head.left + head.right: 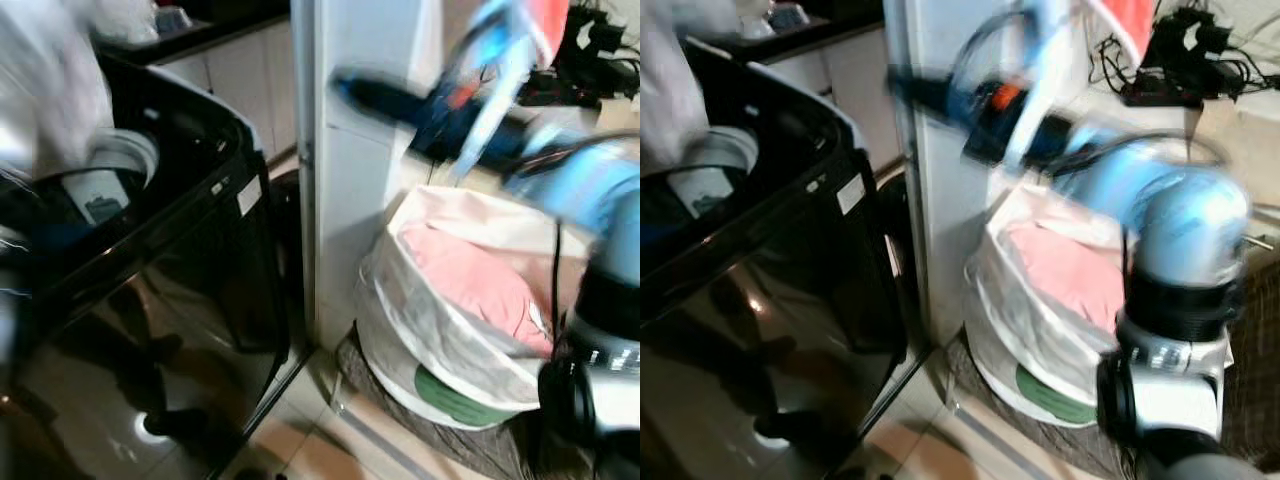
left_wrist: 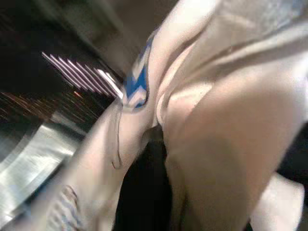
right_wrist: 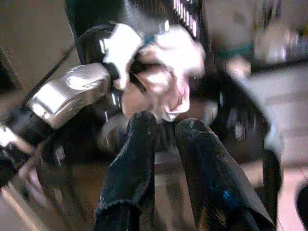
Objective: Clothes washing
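- The black top-loading washing machine stands open on the robot's left, its pale drum showing inside.
- A white laundry bag sits on the floor to the right, beside a white cabinet; a pink garment lies in it, so at least that piece is left to load.
- A pale garment hangs over the machine's opening, carried by the left gripper. The cloth is bunched around its fingers, so the gripper appears closed on it.
- The right gripper is held up in the air, pointing toward the machine; its two black fingers lie close together, only a narrow gap between them, and hold nothing.
- Judged from this, the loading is partway: one piece is about to go into the drum, and more waits in the bag.
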Motion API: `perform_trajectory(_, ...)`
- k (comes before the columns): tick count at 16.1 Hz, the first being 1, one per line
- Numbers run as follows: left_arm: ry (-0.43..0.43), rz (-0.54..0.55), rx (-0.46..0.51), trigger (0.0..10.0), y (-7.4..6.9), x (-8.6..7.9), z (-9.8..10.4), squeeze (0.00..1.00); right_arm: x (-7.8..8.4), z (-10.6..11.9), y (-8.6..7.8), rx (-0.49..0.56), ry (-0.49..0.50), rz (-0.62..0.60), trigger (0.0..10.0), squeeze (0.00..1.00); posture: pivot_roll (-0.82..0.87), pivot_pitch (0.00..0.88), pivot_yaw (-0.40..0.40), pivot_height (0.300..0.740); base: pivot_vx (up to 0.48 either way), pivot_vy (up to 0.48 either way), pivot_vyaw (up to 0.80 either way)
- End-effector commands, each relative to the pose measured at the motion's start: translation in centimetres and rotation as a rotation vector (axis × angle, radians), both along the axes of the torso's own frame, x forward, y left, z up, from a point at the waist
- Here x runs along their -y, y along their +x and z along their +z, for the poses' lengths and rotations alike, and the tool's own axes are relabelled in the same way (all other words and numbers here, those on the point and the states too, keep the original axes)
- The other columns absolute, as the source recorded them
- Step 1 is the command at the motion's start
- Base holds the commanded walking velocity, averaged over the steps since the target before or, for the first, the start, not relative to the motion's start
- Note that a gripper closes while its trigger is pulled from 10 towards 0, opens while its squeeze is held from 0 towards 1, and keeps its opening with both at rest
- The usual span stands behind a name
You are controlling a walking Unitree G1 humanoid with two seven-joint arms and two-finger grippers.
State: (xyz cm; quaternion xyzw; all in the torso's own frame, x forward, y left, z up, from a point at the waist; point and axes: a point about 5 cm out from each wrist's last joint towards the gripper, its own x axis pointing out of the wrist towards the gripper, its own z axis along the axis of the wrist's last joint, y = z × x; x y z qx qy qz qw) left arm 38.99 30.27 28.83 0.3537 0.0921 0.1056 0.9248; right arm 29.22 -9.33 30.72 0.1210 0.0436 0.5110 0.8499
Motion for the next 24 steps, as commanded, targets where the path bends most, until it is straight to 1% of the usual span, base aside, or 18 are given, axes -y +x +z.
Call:
perform_trajectory(1, -0.091, 0.072, -0.153, 10.0, -0.3, -0.6, -4.7, 0.0, -0.8, -1.4, -0.2, -0.001, -0.062, -0.01, 10.0, 0.0, -0.05, 0.0, 0.041, 0.74, 0.0, 0.0, 0.0)
perform_trajectory(2, -0.077, 0.084, -0.216, 10.0, -0.6, -0.6, -6.4, 0.0, -1.1, -1.8, -0.3, -0.009, -0.071, -0.006, 10.0, 0.0, -0.05, 0.0, 0.041, 0.74, 0.0, 0.0, 0.0)
perform_trajectory(3, -0.078, 0.118, -0.298, 10.0, -1.1, -1.0, -8.4, 1.0, -1.6, -2.3, -0.7, -0.016, -0.085, 0.006, 10.0, 0.0, -0.05, 0.0, 0.05, 0.74, 0.0, 0.0, 0.0)
perform_trajectory(4, -0.074, 0.129, -0.319, 10.0, -1.3, -1.2, -8.6, 1.0, -1.6, -2.3, -0.7, -0.015, -0.087, 0.008, 10.0, 0.0, -0.05, 0.0, 0.05, 0.74, 0.0, 0.0, 0.0)
perform_trajectory(5, -0.092, 0.142, -0.332, 10.0, -1.4, -1.4, -8.7, 1.0, -1.6, -2.3, -0.8, -0.012, -0.086, 0.009, 10.0, 0.0, -0.05, 0.0, 0.054, 0.74, 0.0, 0.0, 0.0)
perform_trajectory(6, -0.12, 0.15, -0.322, 10.0, -1.4, -1.7, -8.3, 1.0, -1.4, -2.3, -0.9, -0.004, -0.086, 0.006, 10.0, 0.0, -0.05, 0.0, 0.055, 0.74, 0.0, 0.0, 0.0)
perform_trajectory(7, -0.117, 0.158, -0.307, 10.0, -1.4, -1.9, -7.6, 1.0, -1.3, -2.2, -0.9, 0.004, -0.083, 0.002, 10.0, 0.0, -0.05, 0.0, 0.053, 0.74, 0.0, 0.0, 0.0)
perform_trajectory(9, -0.122, 0.169, -0.244, 10.0, -1.1, -2.2, -5.7, 1.0, -1.4, -2.2, -0.8, 0.014, -0.078, 0.001, 10.0, 0.0, -0.04, 0.0, 0.049, 0.74, 0.0, 0.0, 0.0)
perform_trajectory(10, -0.14, 0.183, -0.191, 10.0, -1.0, -2.4, -4.8, 1.0, -1.4, -2.1, -0.8, 0.014, -0.076, 0.001, 10.0, 0.0, -0.04, 0.0, 0.049, 0.74, 0.0, 0.0, 0.0)
perform_trajectory(11, -0.145, 0.189, -0.173, 10.0, -1.0, -2.5, -4.5, 1.0, -1.4, -2.1, -0.7, 0.014, -0.075, 0.001, 10.0, 0.0, -0.04, 0.0, 0.047, 0.74, 0.0, 0.0, 0.0)
perform_trajectory(12, -0.146, 0.203, -0.126, 10.0, -1.0, -2.8, -3.8, 1.0, -1.5, -2.2, -0.7, 0.012, -0.072, 0.0, 10.0, 0.0, -0.04, 0.0, 0.045, 0.74, 0.0, 0.0, 0.0)
perform_trajectory(15, -0.142, 0.224, -0.115, 10.0, -1.3, -3.4, -3.7, 1.0, -1.7, -2.4, -1.1, 0.001, -0.062, 0.016, 10.0, 0.0, -0.04, 0.0, 0.046, 0.74, 0.0, 0.0, 0.0)
perform_trajectory(17, -0.136, 0.215, -0.136, 10.0, -1.4, -3.6, -3.6, 1.0, -1.8, -2.4, -1.0, 0.0, -0.064, 0.022, 10.0, 0.0, -0.03, 0.0, 0.047, 0.74, 0.0, 0.0, 0.0)
perform_trajectory(19, -0.145, 0.209, -0.133, 10.0, -1.4, -3.7, -3.5, 1.0, -1.8, -2.5, -0.9, -0.002, -0.066, 0.02, 10.0, 0.0, -0.03, 0.0, 0.047, 0.74, 0.0, 0.0, 0.0)
perform_trajectory(21, -0.15, 0.2, -0.157, 10.0, -1.4, -3.6, -3.6, 1.0, -1.5, -2.6, -0.8, -0.01, -0.073, 0.015, 10.0, 0.0, -0.04, 0.0, 0.045, 0.74, 0.0, 0.0, 0.0)
perform_trajectory(22, -0.15, 0.184, -0.189, 10.0, -1.5, -3.6, -3.8, 1.0, -1.4, -2.6, -0.8, -0.014, -0.081, 0.012, 10.0, 0.0, -0.04, 0.0, 0.045, 0.74, 0.0, 0.0, 0.0)
perform_trajectory(23, -0.14, 0.138, -0.297, 10.0, -1.6, -3.3, -4.6, 1.0, -1.2, -2.7, -0.7, -0.017, -0.09, 0.01, 10.0, 0.0, -0.04, 0.0, 0.047, 0.74, 0.0, 0.0, 0.0)
perform_trajectory(24, -0.127, 0.11, -0.376, 10.0, -1.7, -3.1, -5.3, 1.0, -1.1, -2.8, -0.7, -0.015, -0.103, 0.007, 10.0, 0.0, -0.04, 0.0, 0.047, 0.74, 0.0, 0.0, 0.0)
